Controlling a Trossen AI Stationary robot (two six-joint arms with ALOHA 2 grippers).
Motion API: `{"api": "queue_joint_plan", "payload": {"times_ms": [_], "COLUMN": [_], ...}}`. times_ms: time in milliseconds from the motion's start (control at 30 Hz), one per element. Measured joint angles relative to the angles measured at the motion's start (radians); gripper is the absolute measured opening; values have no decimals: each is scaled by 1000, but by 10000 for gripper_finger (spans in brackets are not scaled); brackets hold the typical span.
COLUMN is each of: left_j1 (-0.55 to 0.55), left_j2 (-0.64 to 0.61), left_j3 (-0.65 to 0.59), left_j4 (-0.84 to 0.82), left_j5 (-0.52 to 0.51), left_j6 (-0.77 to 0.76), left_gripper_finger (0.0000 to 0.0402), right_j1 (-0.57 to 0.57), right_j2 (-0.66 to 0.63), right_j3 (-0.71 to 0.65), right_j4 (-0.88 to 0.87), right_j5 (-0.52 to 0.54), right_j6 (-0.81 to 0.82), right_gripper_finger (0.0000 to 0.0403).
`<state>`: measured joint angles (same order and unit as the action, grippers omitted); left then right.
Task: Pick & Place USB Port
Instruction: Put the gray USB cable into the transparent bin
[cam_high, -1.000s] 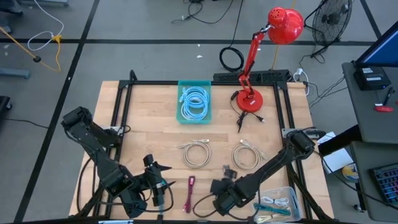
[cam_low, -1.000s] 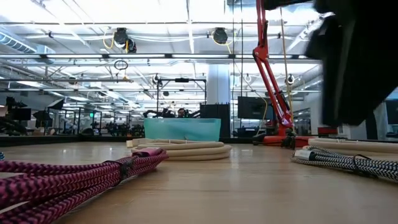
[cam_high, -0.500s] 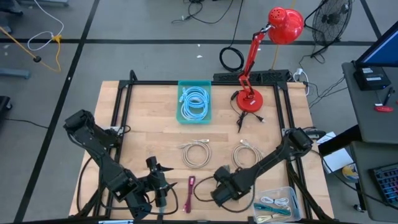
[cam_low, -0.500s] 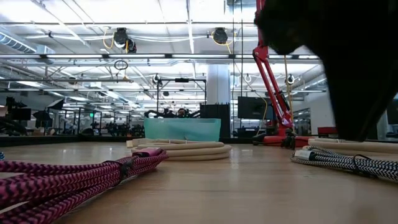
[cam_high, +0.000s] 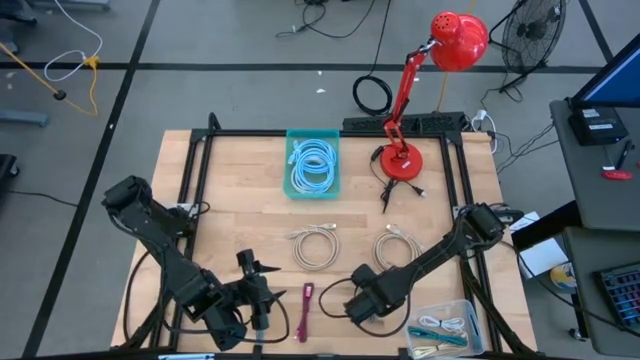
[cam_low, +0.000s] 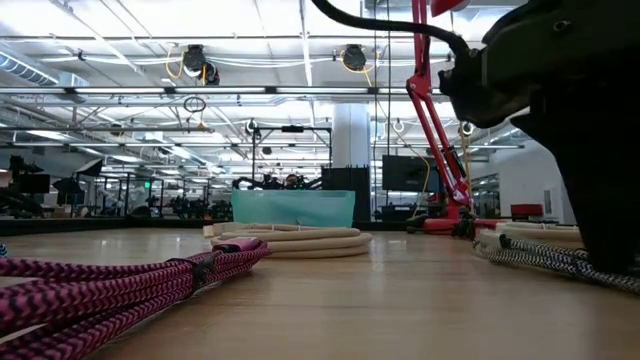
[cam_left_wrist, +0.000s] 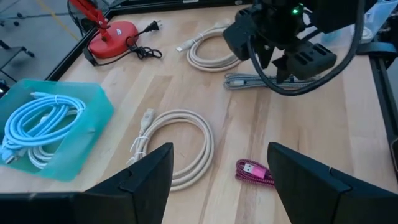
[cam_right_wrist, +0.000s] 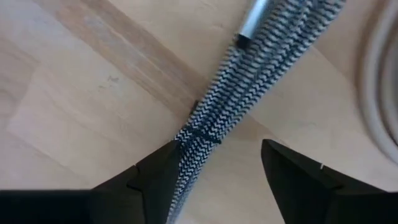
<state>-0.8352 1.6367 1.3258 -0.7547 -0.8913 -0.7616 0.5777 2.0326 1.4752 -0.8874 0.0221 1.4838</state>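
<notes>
Big open lab, grey floor around my table.
I see black tape lines on the grey floor (cam_high: 230, 40), a fan (cam_high: 530, 35) at the far right corner, bright ceiling lights (cam_low: 110, 15), a white pillar (cam_low: 352, 135) behind.

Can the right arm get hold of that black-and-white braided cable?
Probably yes. The right gripper hangs straight over the braided cable with its fingers open on either side, and nothing else lies between them.
</notes>
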Motion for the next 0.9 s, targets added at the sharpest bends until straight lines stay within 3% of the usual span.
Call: {"api": "queue_joint_plan", "payload": {"times_ms": [167,300,433,633,767,900], "left_j1": [-1,-1,-1,-1,-1,-1], "left_j2": [0,0,0,0,0,0], "left_j3": [0,0,0,0,0,0], "left_j4": [0,0,0,-4,-4,-4], "left_j5": [0,0,0,0,0,0], "left_j6": [-4,-6,-6,-6,-6,-7], "left_gripper_finger": [262,262,262,262,262,262], "right_j1": [0,0,0,18,44,106], "right_j2": [0,0,1,-7,-40,-133], "right_j3": [-22,-25,-25,-27,-31,-29], "right_j4": [80,91,102,110,101,-23], "right_j5": [9,32,35,73,85,82], "right_j6": [-35,-57,-104,-270,-358,-357], "right_gripper_finger": [223,193,137,22,18,11]}}
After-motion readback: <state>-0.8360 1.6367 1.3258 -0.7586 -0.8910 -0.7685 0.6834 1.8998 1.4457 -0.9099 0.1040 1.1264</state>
